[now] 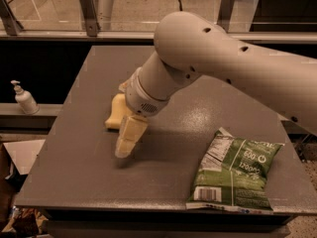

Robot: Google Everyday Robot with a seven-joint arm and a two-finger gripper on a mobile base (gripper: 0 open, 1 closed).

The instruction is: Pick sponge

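Observation:
The pale yellow sponge (pixel 114 112) lies on the grey table (pixel 74 172), left of centre, and my arm covers its right part. My gripper (pixel 124 149) hangs from the white arm with its pale yellow fingers pointing down at the table, one in front of the sponge and one behind it. The tips are close to the table surface. The sponge shows between the fingers. The apple is hidden behind my arm.
A green snack bag (pixel 233 171) lies at the front right of the table. A white pump bottle (pixel 24 98) stands on a ledge to the left, off the table. A glass railing with metal posts (pixel 88 11) runs behind the table.

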